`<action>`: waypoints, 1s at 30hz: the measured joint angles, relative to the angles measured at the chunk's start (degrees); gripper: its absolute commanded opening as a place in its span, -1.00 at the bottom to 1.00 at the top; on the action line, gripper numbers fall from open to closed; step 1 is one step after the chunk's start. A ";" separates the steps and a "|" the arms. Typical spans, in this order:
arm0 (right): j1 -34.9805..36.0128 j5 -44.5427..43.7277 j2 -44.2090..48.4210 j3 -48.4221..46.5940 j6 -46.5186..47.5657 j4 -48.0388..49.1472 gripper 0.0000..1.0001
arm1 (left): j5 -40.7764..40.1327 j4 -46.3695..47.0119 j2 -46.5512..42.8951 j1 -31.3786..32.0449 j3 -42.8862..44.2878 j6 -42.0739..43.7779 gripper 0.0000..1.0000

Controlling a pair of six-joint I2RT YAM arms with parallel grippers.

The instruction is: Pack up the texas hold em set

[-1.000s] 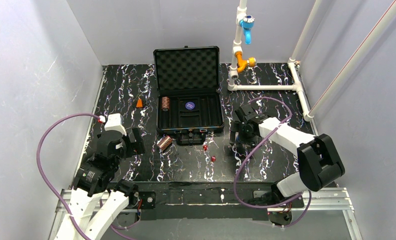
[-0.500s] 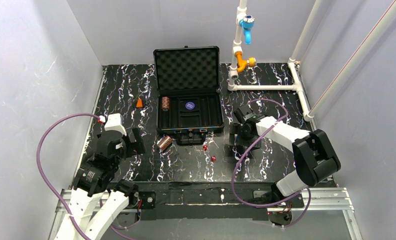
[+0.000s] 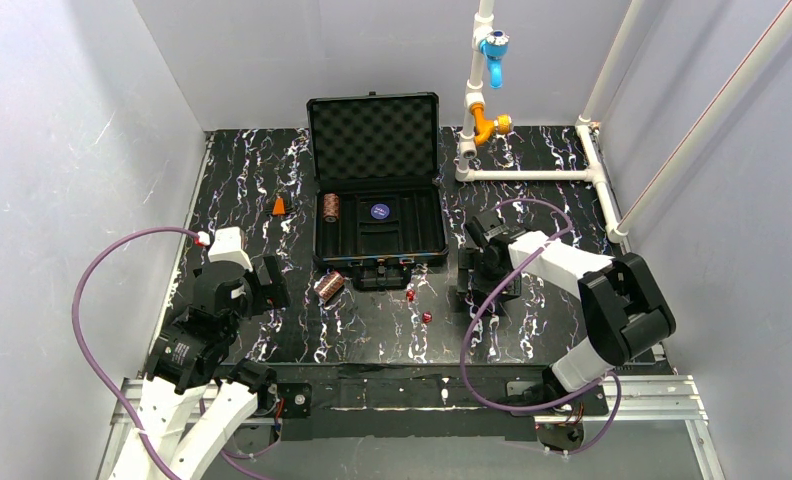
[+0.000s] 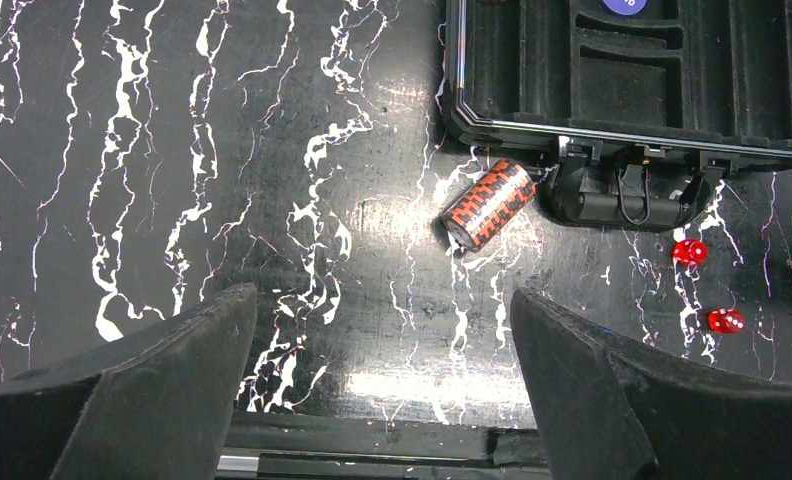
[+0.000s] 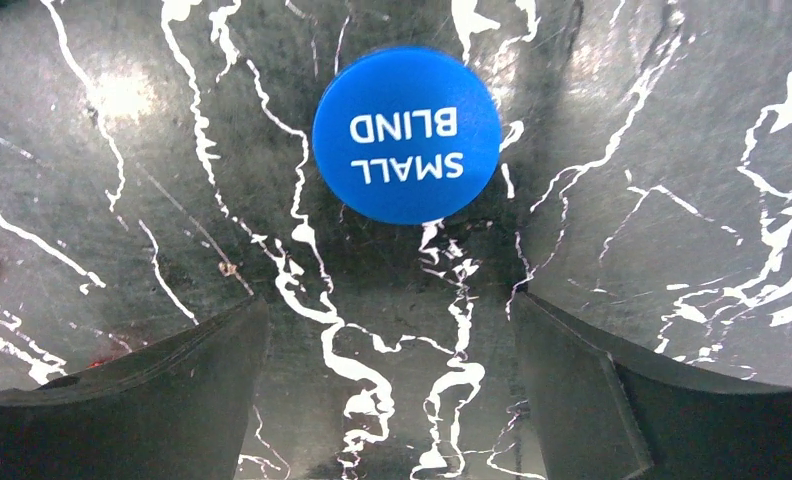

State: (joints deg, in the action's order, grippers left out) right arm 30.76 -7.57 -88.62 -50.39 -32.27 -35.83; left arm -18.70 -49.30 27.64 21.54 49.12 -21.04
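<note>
At the far middle of the worktop (image 3: 242, 170), a black case (image 3: 382, 262) lies open, its foam-lined lid (image 3: 374, 138) upright behind the slotted tray (image 3: 417, 215). Inside the tray, the boxed chip stack (image 3: 330, 207), copper-brown, sits at the far left, and the boxed disc (image 3: 379, 211), blue, lies near the middle of the far row.

Outside the case, the loose chip stack (image 4: 488, 204) lies on its side on the worktop, just beside the case's near edge and left of the handle (image 4: 622, 195). Two red dice (image 4: 688, 252) rest apart from each other on the worktop, near the handle, on its right and nearer side. The loose disc (image 5: 406, 134), blue and lettered "SMALL BLIND", lies flat on the worktop to the right of the case, beneath the right arm's wrist camera.

Right tool (image 5: 392, 308): fingers spread wide and pointing down at the worktop, with the loose disc just ahead of the tips, in line with the gap and untouched. Left tool (image 4: 382, 300): fingers likewise spread wide, holding nothing, hanging over the worktop at the near left, close to the loose chip stack.

A small orange cone (image 3: 279, 206) stands left of the case. White piping (image 3: 532, 175) with a blue valve (image 3: 493, 47) and an orange fitting (image 3: 485, 125) occupies the far right corner.
</note>
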 measured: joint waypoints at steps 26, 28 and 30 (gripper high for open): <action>-0.79 -5.57 -9.05 -9.18 2.47 3.08 0.61 | -0.59 -0.02 -0.11 0.00 0.00 0.00 0.97; -1.14 -5.70 -9.16 -9.20 2.60 3.45 0.59 | -0.61 -0.02 -0.11 0.00 -0.02 0.00 0.97; -1.51 -5.75 -9.38 -9.44 2.97 3.67 0.55 | -0.59 -0.02 -0.11 0.00 0.00 -0.02 0.97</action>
State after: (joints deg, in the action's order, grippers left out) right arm 29.26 -13.32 -98.00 -59.83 -29.30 -32.16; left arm -19.29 -49.32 27.53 21.54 49.12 -21.06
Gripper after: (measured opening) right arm 0.799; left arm 0.982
